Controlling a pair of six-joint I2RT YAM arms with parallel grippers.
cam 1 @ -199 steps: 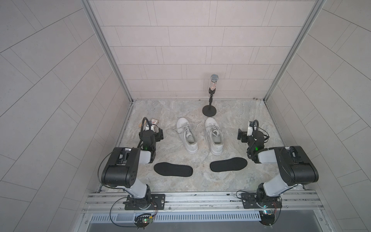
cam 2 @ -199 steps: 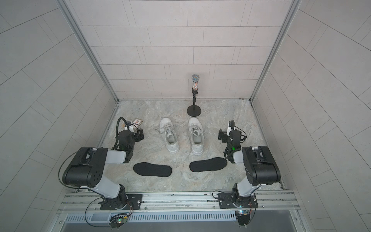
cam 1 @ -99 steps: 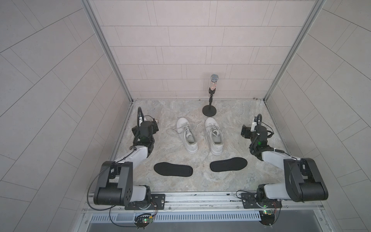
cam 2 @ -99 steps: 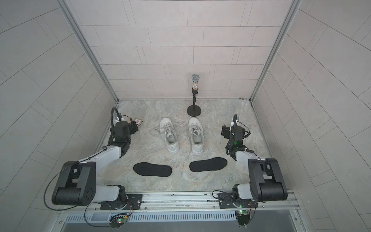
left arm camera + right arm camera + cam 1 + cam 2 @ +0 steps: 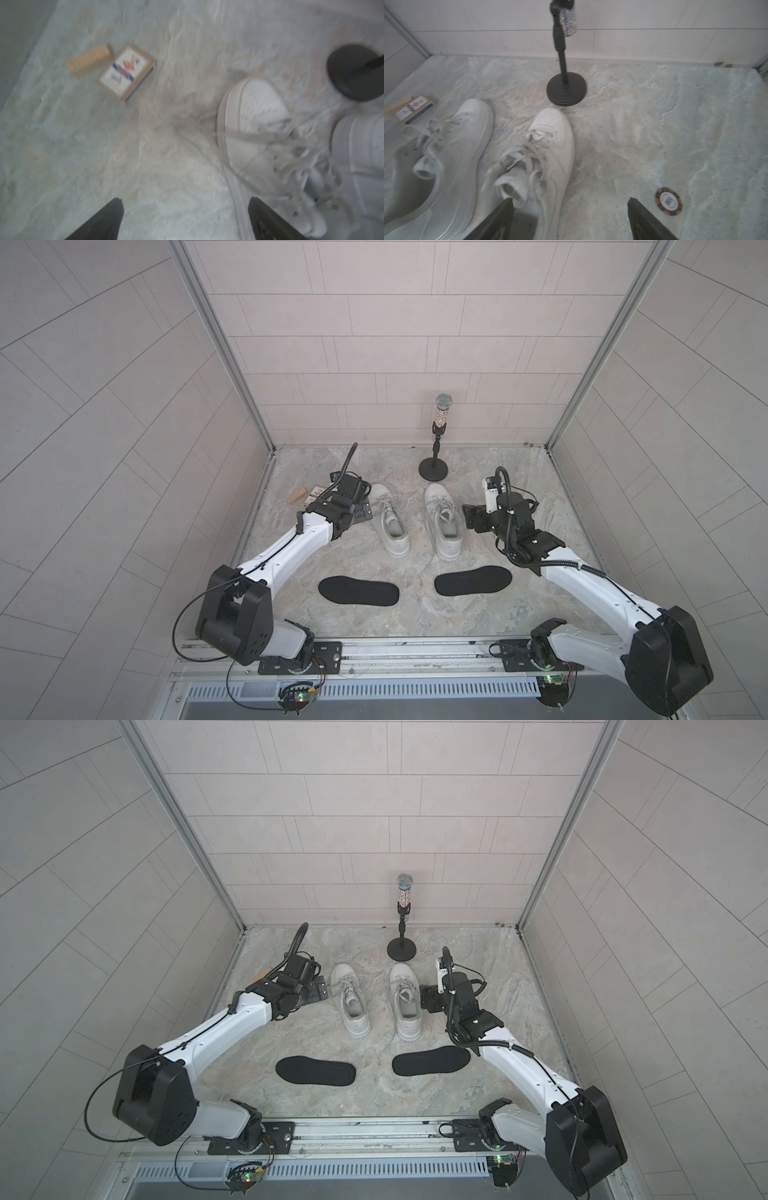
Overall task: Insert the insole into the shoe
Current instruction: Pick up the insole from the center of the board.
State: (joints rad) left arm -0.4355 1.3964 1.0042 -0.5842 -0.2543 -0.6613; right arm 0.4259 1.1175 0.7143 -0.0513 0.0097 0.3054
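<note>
Hovering by left shoe [image 5: 388,526] and right shoe [image 5: 444,526], held left gripper [image 5: 185,199] and right gripper [image 5: 571,200] spread wide, empty; noted left insole [image 5: 358,591], right insole [image 5: 471,580] flat, outside shoes.

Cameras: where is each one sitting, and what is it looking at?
Top views: high above the robot's base, looking down on shoes, insoles, arms.
Left wrist: on the left arm, facing a shoe toe and card box; left gripper tips show.
Right wrist: on the right arm, facing both shoes and microphone stand; right gripper tips show.
Both wrist views share the card box.
</note>
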